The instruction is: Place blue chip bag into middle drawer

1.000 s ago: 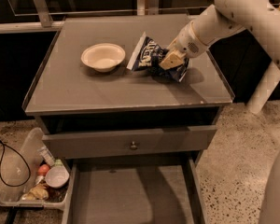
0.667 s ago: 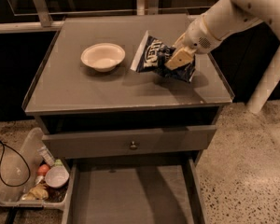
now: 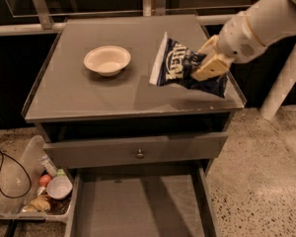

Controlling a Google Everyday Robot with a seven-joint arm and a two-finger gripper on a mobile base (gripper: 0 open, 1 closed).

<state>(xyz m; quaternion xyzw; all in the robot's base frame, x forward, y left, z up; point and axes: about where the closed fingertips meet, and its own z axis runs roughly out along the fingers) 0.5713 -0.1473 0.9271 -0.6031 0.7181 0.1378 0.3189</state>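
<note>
The blue chip bag (image 3: pixel 180 68) is dark navy with white lettering and a white sealed edge. It hangs lifted above the right front part of the grey counter top (image 3: pixel 89 93), tilted with its sealed edge to the left. My gripper (image 3: pixel 207 65) comes in from the upper right and is shut on the bag's right side, its cream fingers (image 3: pixel 210 68) pinching the bag. The middle drawer (image 3: pixel 138 209) stands pulled open below the counter, its flat grey floor bare.
A cream round bowl (image 3: pixel 107 59) sits on the counter at the left. A shut drawer front with a small metal knob (image 3: pixel 139 154) is above the open drawer. A clear bin of small items (image 3: pixel 37 191) and a black cable (image 3: pixel 10 174) lie on the floor at the left.
My gripper has lifted the chip bag off the counter and carried it toward the front edge. The view has not changed.
</note>
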